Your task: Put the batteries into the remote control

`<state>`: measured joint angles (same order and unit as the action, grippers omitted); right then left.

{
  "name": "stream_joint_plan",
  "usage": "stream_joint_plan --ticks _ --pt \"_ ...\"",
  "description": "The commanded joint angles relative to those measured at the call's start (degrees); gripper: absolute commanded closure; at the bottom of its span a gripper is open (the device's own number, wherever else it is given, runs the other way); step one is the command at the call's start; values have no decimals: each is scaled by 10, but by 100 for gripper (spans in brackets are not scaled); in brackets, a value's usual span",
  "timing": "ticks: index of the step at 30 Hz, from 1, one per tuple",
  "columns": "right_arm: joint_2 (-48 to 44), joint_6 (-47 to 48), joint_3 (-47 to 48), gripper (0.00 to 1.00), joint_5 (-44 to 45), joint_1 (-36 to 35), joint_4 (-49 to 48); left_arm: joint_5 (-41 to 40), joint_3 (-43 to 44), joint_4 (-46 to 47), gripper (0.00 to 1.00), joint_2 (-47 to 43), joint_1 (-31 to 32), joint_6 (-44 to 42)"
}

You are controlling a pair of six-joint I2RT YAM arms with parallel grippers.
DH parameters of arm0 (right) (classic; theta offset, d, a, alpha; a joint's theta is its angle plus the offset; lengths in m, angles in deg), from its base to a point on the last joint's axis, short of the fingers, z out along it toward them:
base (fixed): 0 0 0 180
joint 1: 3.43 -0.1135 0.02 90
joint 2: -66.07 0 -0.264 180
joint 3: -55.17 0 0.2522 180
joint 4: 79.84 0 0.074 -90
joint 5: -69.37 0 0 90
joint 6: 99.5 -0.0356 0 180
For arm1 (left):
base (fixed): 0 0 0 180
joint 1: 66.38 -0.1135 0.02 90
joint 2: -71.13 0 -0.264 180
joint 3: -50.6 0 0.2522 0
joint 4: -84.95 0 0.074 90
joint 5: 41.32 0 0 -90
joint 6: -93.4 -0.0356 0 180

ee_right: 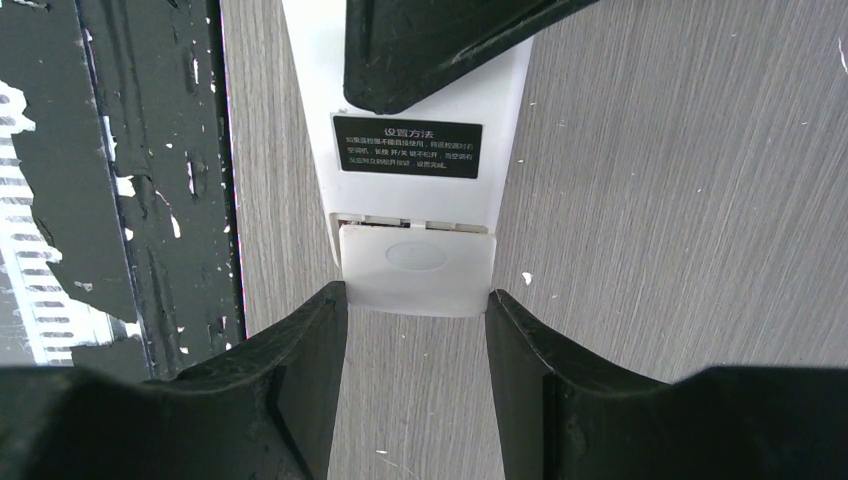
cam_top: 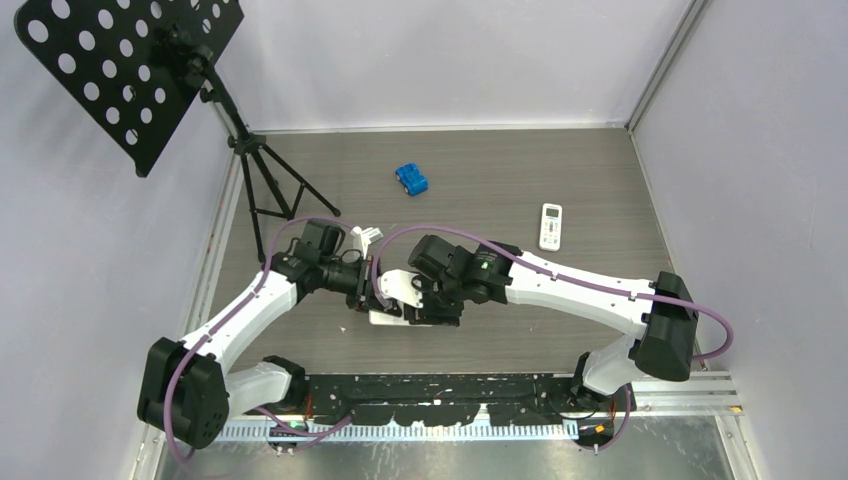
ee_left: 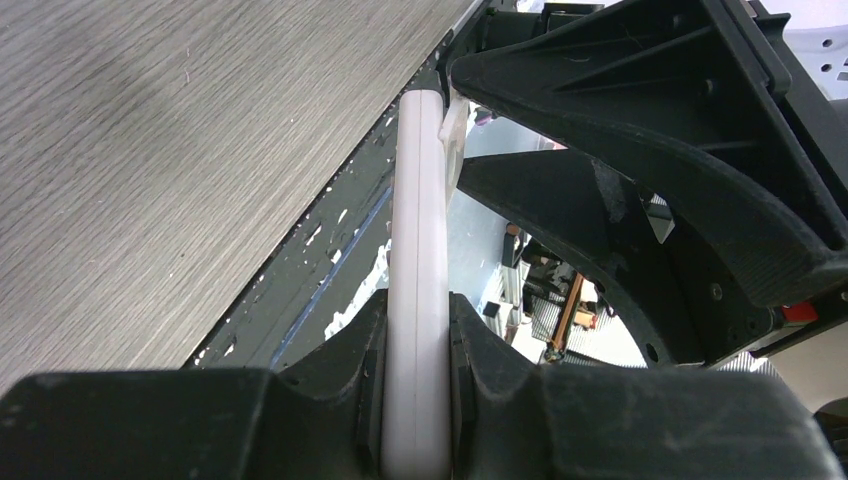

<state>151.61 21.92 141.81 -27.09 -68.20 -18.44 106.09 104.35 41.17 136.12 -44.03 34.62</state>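
A white remote control (ee_right: 415, 195) is held back-up in the air near the table's front edge, a black printed label on it. My left gripper (ee_left: 418, 310) is shut on the remote's broad front and back, and the remote (ee_left: 418, 230) shows edge-on between the jaws. The battery cover (ee_right: 415, 265) at the remote's end sits slightly slid out, a thin gap above it. My right gripper (ee_right: 415, 300) has a fingertip against each corner of that cover. In the top view both grippers meet over the remote (cam_top: 384, 319). The batteries are out of view.
A second white remote (cam_top: 551, 226) lies at the right middle of the table. A small blue object (cam_top: 412, 180) sits further back. A black music stand (cam_top: 255, 165) stands at the back left. A black strip (ee_right: 150, 180) runs along the table's front edge beside the remote.
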Motion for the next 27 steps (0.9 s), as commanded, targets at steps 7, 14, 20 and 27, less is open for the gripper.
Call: stream_joint_plan --ticks 7,14,20,27 --pt "6 7 21 55 -11 -8 5 12 20 30 100 -13 2 13" --pt "7 5 19 55 -7 -8 7 5 23 31 100 -13 1 15" --pt "8 5 17 55 -9 -8 8 5 24 38 100 -12 2 21" --pt "5 7 17 55 -19 -8 7 0 23 51 100 -8 1 35"
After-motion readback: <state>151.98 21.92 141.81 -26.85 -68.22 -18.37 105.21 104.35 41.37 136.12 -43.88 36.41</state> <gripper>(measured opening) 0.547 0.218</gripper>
